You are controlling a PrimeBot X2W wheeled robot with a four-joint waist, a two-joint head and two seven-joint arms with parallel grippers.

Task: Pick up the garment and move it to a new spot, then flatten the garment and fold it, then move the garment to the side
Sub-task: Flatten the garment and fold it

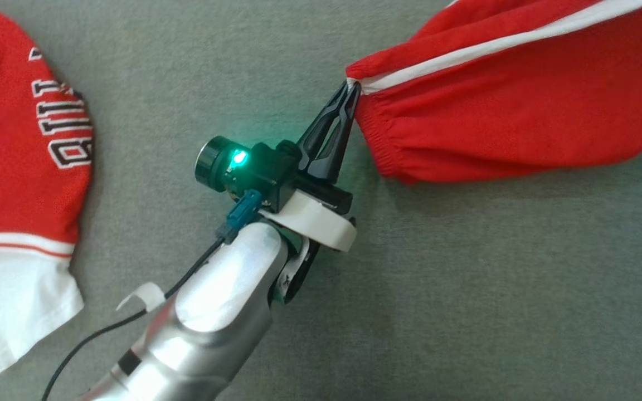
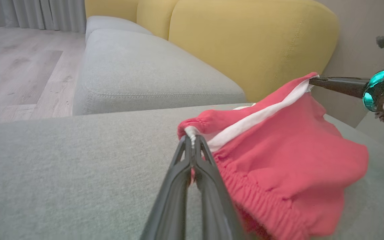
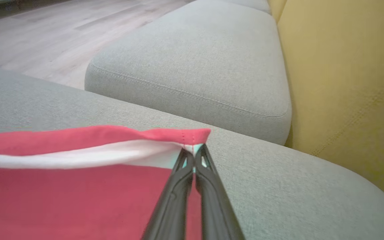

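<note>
Left pincer (image 1: 350, 91) is pressed tight on the garment (image 1: 521, 111), nipping the gathered waistband right where the white stripe (image 1: 494, 44) meets it. Right pincer (image 3: 194, 154) is clamped too, biting the far end of that same striped edge. So the garment hangs stretched between the two, just over the grey sofa (image 1: 187, 83) seat, its lower half sagging; whether that half brushes the cushion, I cannot tell.

This looks like the carry-and-lay-out part of the job, with flattening and folding not yet begun. To do it well, I'd say keep both pincers level and the striped edge taut but not strained, because both bites are thin, on the very edge of the cloth, and a hard tug could slip one free. Lower both together, let the sagging half land first, then draw the held edge away from it so the cloth spreads smooth. Watch the left side as well: the red jersey (image 1: 14, 167) lies there, well apart for now, and the landing spot should stay clear of it.
</note>
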